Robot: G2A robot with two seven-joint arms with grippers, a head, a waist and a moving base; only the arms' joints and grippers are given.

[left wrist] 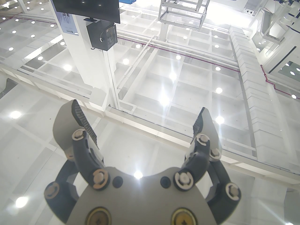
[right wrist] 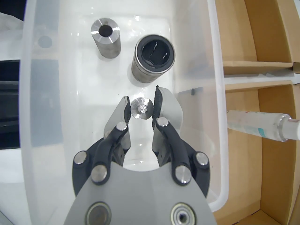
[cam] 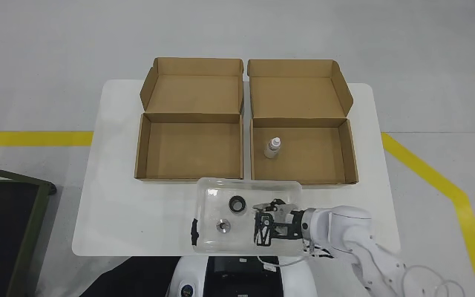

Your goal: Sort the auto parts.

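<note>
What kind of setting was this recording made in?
Likely a robotics lab or factory-style test hall: yellow floor tape, a high gridded ceiling with an aluminium frame rig beneath it, and a white work table carrying cardboard boxes.

A white bench is shown. A clear tub is placed on it around the hand. Just beyond the tub, two open boxes are set side by side: the right box nearer the hand, the left box farther off.
</note>
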